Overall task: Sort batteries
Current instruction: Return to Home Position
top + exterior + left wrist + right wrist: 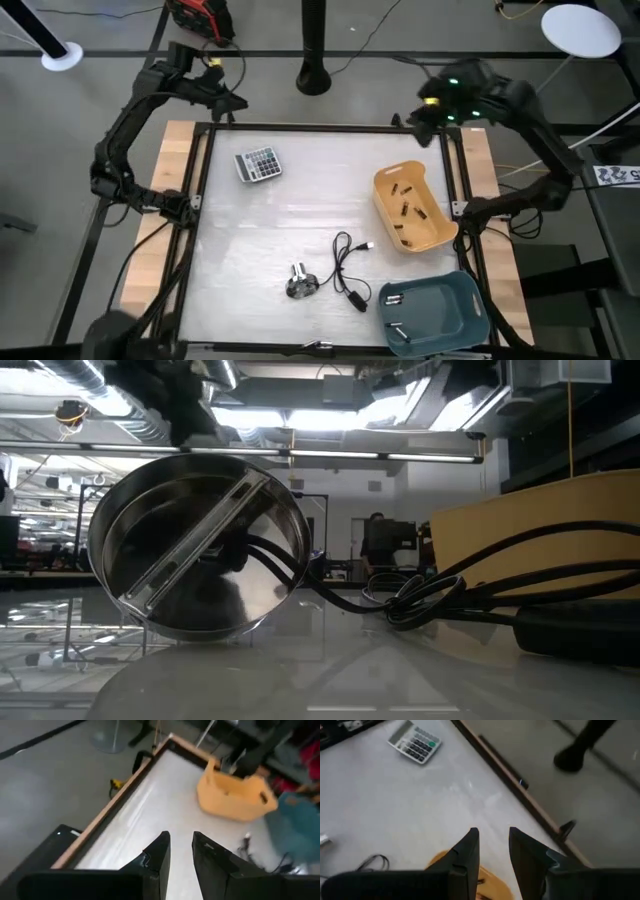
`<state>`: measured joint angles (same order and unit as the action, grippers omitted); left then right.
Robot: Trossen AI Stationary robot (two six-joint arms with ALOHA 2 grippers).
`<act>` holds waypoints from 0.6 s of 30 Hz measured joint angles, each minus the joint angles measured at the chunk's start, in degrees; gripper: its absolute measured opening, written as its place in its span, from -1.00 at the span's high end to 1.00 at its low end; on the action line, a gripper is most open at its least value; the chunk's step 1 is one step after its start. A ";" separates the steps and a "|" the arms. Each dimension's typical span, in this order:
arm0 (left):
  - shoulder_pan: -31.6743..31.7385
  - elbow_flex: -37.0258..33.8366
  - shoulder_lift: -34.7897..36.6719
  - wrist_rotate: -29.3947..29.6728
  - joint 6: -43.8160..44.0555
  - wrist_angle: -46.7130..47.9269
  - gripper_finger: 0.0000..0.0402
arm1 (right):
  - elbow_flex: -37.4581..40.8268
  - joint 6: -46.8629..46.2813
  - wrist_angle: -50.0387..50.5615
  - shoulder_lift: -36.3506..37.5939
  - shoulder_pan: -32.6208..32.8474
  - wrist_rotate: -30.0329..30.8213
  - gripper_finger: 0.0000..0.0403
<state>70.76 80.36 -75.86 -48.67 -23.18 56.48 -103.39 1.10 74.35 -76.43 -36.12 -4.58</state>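
Several small dark batteries (405, 210) lie in the yellow bin (440, 232) at the table's right. Two or three silvery ones (393, 299) lie in the blue bin (465, 300) at the near right corner. My left gripper (228, 105) hovers over the far left corner of the table, only slightly open and empty (181, 836). My right gripper (418, 118) hovers over the far right corner, just beyond the yellow bin's far rim (492, 887), also open and empty (493, 831). The left wrist view shows the yellow bin (235, 795) and blue bin (300, 820) farther off.
A grey calculator (258, 163) lies far left of centre. A black coiled cable (350, 265) and a round shiny metal piece (300, 283) lie near the middle front; in the low view the metal piece (195, 545) and cable (450, 595) fill the foreground. A black frame (200, 190) edges the table.
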 joint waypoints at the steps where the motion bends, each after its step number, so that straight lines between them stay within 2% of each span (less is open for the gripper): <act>1: -0.23 0.00 1.00 -0.68 1.88 0.00 0.64 | 0.00 1.83 0.07 1.41 0.01 0.03 0.49; 6: -5.28 0.00 6.38 -3.83 7.94 -0.04 0.64 | 0.02 11.44 2.99 7.82 0.07 -4.02 0.49; 10: -12.10 -0.45 8.95 -3.51 12.06 -0.21 0.64 | 0.48 17.48 5.89 12.63 -0.06 -6.50 0.49; 13: -18.10 -2.00 10.18 -3.52 13.91 -2.87 0.64 | 4.55 20.29 4.40 18.64 -0.77 -8.16 0.49; 15: -21.95 -4.65 10.92 -3.55 16.55 -10.04 0.64 | 9.59 20.79 1.02 22.91 -0.77 -10.67 0.49; 18: -27.10 -10.39 11.79 -3.13 22.23 -27.96 0.64 | 19.58 19.97 -6.45 29.99 -0.66 -13.88 0.49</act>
<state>43.66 69.97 -64.07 -51.80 -0.95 28.53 -83.81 21.07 67.90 -46.44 -36.77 -18.45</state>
